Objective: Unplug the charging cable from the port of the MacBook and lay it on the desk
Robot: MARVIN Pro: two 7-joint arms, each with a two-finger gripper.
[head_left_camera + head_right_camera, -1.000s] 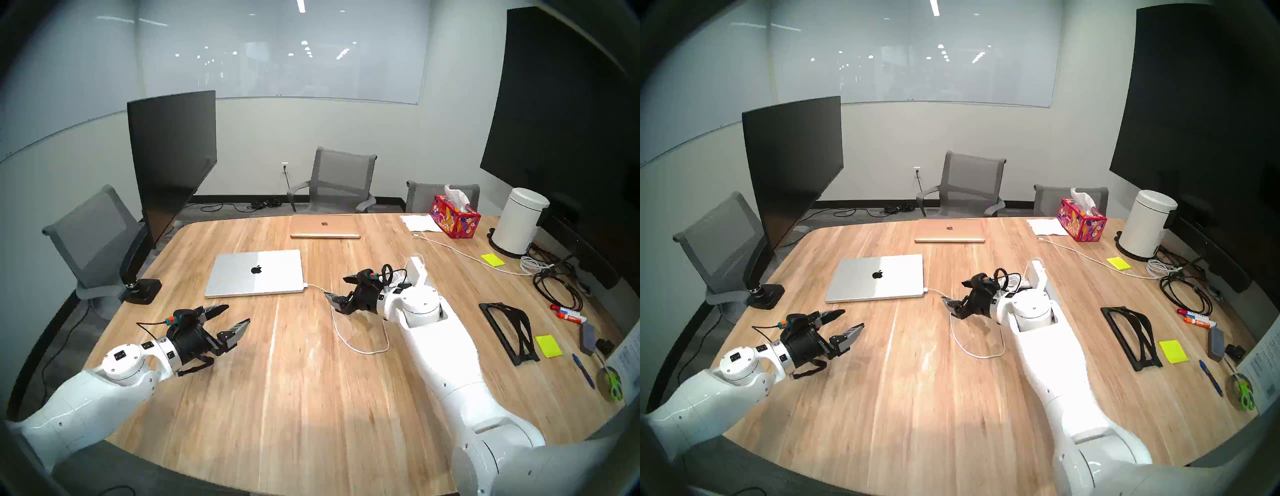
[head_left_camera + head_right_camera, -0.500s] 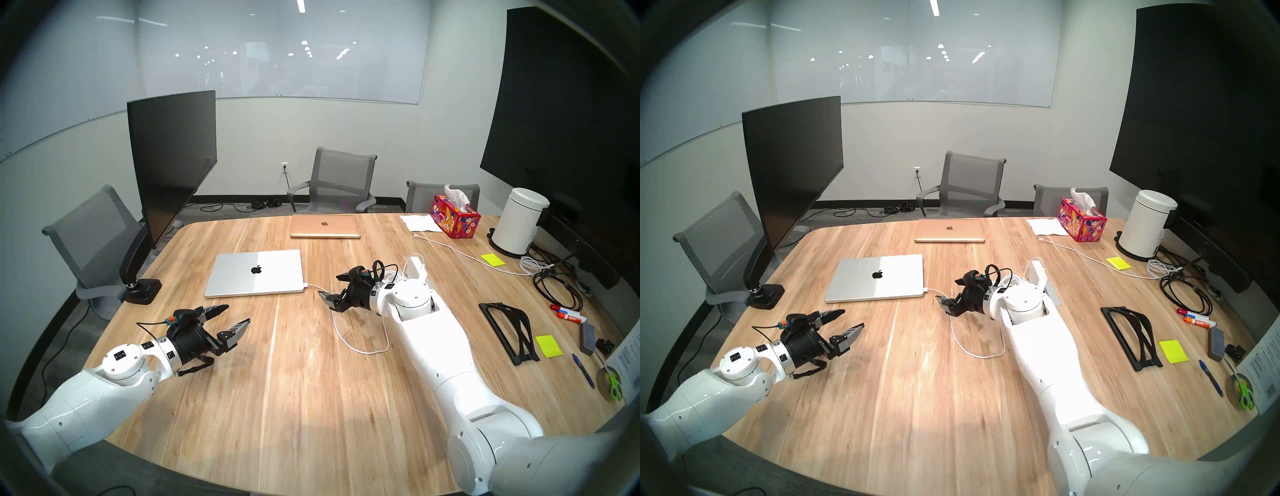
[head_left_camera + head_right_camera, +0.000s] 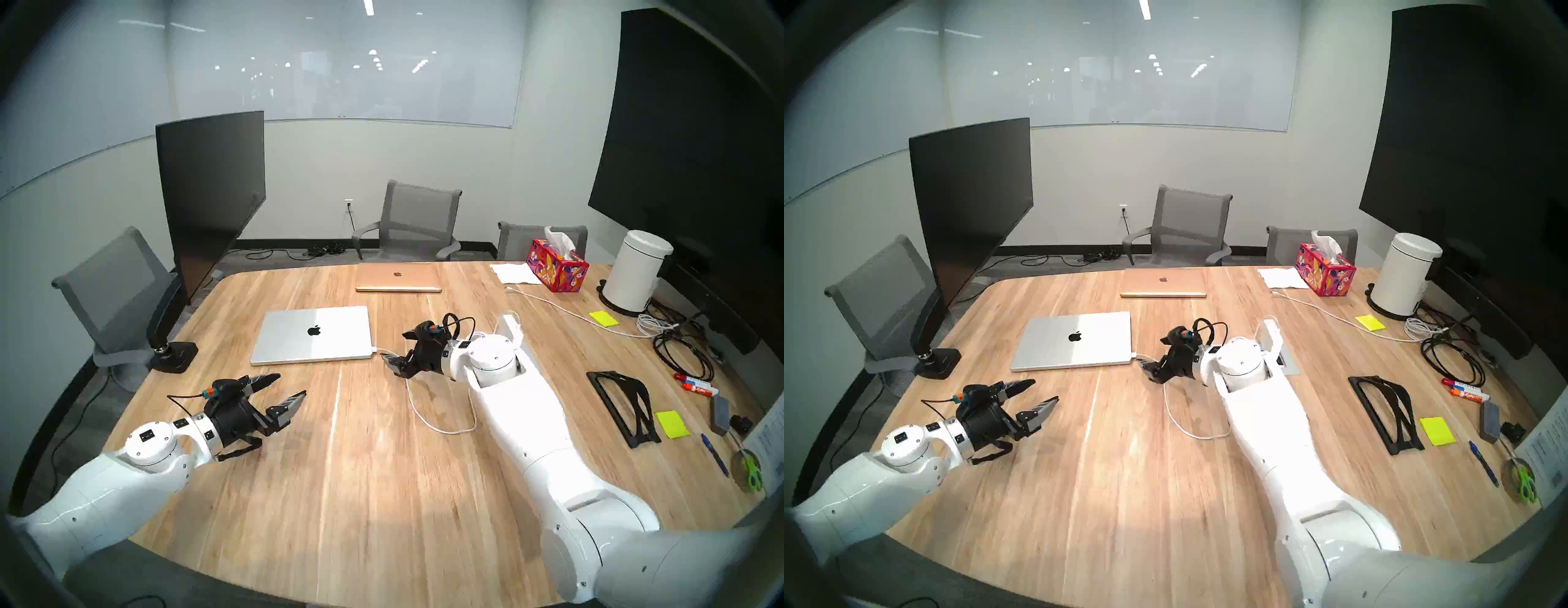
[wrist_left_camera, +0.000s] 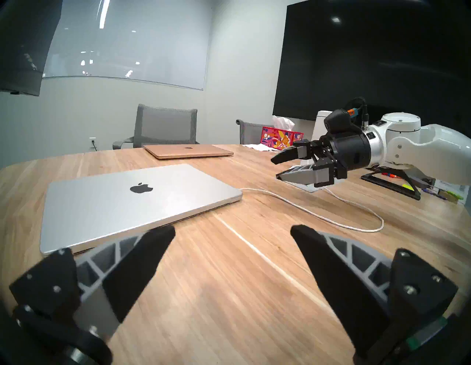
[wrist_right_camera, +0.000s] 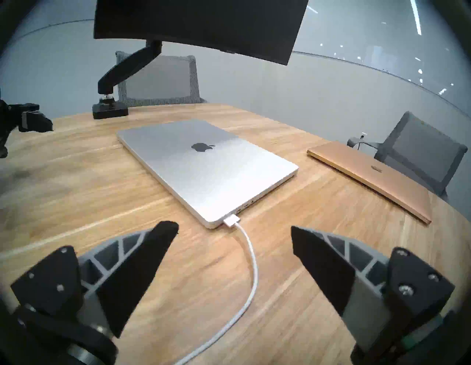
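Wood-grain desk (image 3: 360,488) carried the silver MacBook (image 3: 312,335); beside its plugged charging cable (image 5: 248,257), you held your right gripper (image 5: 234,234) fingers apart, ready to pinch; left gripper (image 3: 282,388) gaped idle.

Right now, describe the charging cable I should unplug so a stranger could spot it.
Find the silver MacBook mid-desk, nearer than the gold laptop. At its corner by the open right gripper sits a white plug. The charging cable is the thin white cord attached, unlike the black cords.
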